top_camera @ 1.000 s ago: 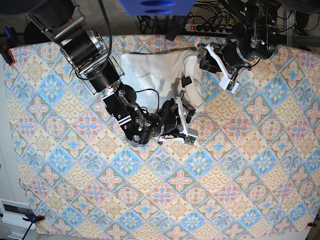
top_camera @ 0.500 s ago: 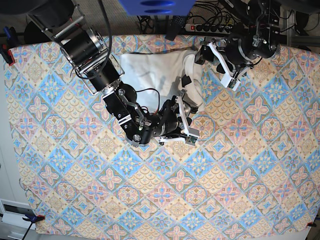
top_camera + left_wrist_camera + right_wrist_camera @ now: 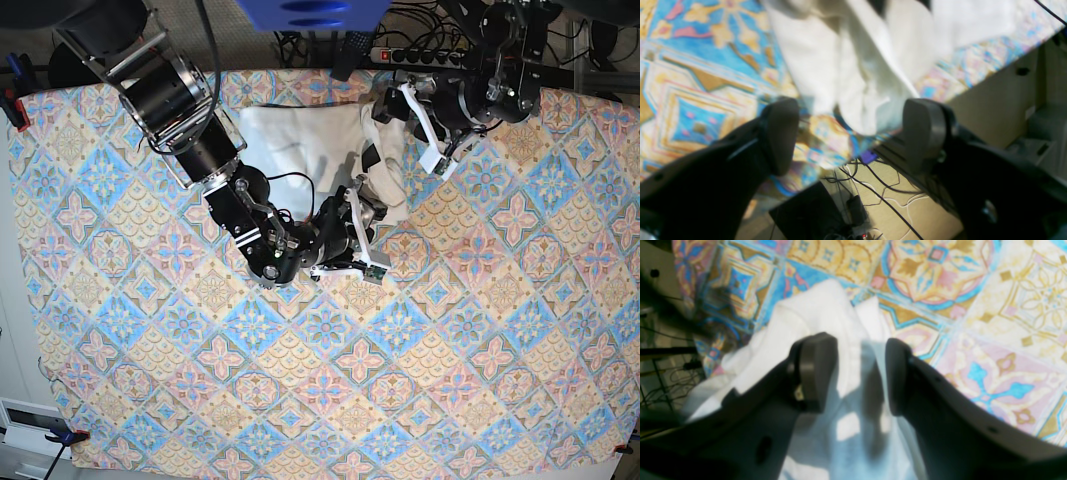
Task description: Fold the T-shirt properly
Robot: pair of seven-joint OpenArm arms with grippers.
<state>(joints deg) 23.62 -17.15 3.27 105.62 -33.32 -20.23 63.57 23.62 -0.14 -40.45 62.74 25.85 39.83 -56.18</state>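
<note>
Base view: the T-shirt (image 3: 300, 140) lies bunched at the surface's (image 3: 480, 350) twelve o'clock edge. Both grippers, left (image 3: 420, 130) and right (image 3: 362, 238), have shifted only slightly, jaws apart, apparently gripping nothing.

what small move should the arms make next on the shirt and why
Probably move both grippers further over the shirt. The left gripper and right gripper are both open with nothing pinched, and the shirt lies bunched at the table's far edge.
</note>
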